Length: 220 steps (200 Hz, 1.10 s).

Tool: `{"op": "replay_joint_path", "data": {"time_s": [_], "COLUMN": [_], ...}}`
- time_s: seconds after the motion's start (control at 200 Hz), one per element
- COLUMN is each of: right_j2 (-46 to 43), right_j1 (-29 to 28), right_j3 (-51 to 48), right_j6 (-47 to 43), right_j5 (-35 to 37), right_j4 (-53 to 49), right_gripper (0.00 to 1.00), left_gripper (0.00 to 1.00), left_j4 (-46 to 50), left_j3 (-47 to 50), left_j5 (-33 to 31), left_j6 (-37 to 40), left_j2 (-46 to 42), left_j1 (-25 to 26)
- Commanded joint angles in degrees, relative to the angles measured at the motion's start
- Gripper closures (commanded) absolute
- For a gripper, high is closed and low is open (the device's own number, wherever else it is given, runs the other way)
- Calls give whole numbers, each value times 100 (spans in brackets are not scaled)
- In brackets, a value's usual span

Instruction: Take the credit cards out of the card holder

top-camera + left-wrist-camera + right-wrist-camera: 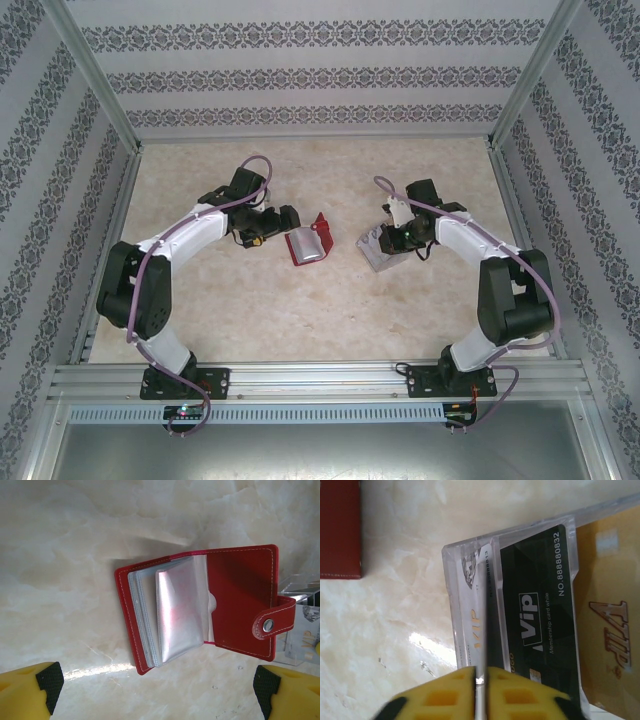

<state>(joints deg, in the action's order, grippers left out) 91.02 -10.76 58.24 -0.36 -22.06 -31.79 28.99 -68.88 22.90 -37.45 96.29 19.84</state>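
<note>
- Finding the left gripper (157, 685) spread wide, black pads (47, 680) sitting at both lower corners of the left wrist view, clasping nothing, hanging just short of the card holder (240, 600).
- Finding the right gripper (481, 682) narrowed to a slit, with a thin card seen edge-on (486, 605) running into it; not being able to tell whether pinched or loose.
- Seeing the credit cards (537, 615) sitting in a clear plastic case beneath those fingers: a dark VIP card over a silver card (470, 620), beside a tan VIP card (610, 620), long axes running away from the fingers, tilting slightly left.
- Noting from above the card holder (308, 240) and the card pile (378, 250) lying near each other at mid-table, a strip of bare marble table (300, 320) parting them, with open surface all round and the frame rails well apart.
- Picking out in the left wrist view the clear sleeves (177, 612) fanning up off the spine and the snap tab (272, 622); reading in the right wrist view the printed lettering on the cards.
- Finding the holder open with one cover raised, its long axis lying across the left wrist view, the tab pointing toward the cards.
</note>
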Motion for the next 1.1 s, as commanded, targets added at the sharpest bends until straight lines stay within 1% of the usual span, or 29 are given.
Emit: {"op": "replay_joint_path", "data": {"time_s": [0.0,0.115,0.185,0.35,0.425,0.465,0.52,0.624,0.749,1.094], "right_j2": [-79,-481,-742,-1387,-1582,-1613,-1600,-1465,-1063,-181], "right_j1": [-77,-74,-67,-103,-115,-124,-197,-413,-550,-680], "right_j3": [230,196,88,-409,-664,-762,-875,-1011,-975,-310], "right_j6": [164,526,850,1830,2374,2605,2825,3089,3200,3092], "right_j5": [1,38,202,471,630,607,540,637,670,754], "right_j4": [-85,-22,24,-125,-273,-355,-373,-244,-5,644], "right_gripper": [74,66,58,49,49,47,43,35,32,32], "left_gripper": [1,1,1,1,1,1,1,1,1,1], "left_j4": [168,160,150,193,211,212,204,173,-3,-43], "left_j3": [-183,-230,-244,-205,-196,-183,-164,-111,31,208], "left_j5": [101,201,218,55,-3,-21,-30,-48,122,163], "left_j6": [139,90,65,30,28,27,19,-11,-133,-186], "left_j2": [39,30,21,-40,-58,-65,-75,-110,-216,-408], "left_j1": [30,30,32,30,21,28,28,14,-18,-85]}}
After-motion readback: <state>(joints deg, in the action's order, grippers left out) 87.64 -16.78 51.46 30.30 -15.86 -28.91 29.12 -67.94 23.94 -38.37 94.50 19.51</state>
